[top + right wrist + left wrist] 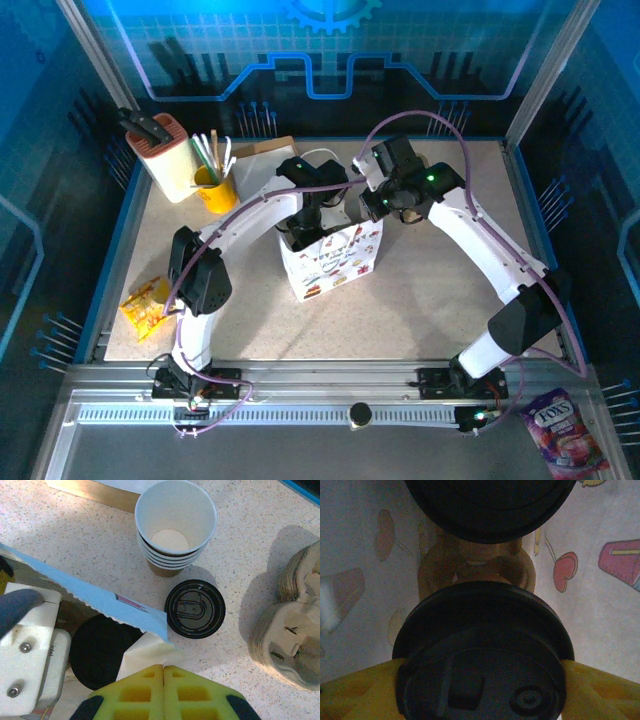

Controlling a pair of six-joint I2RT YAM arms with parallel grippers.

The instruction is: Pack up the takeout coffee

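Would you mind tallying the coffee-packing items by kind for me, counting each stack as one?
Black lids inside the paper bag: 2
Loose black lid on the table: 1
Stack of open paper cups: 1
Stack of pulp cup carriers: 1
Total: 5

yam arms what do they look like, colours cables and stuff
The left arm and right arm have white links, black joints, small green lights and a looping purple cable. The right end effector has yellow fingers with square pockets.
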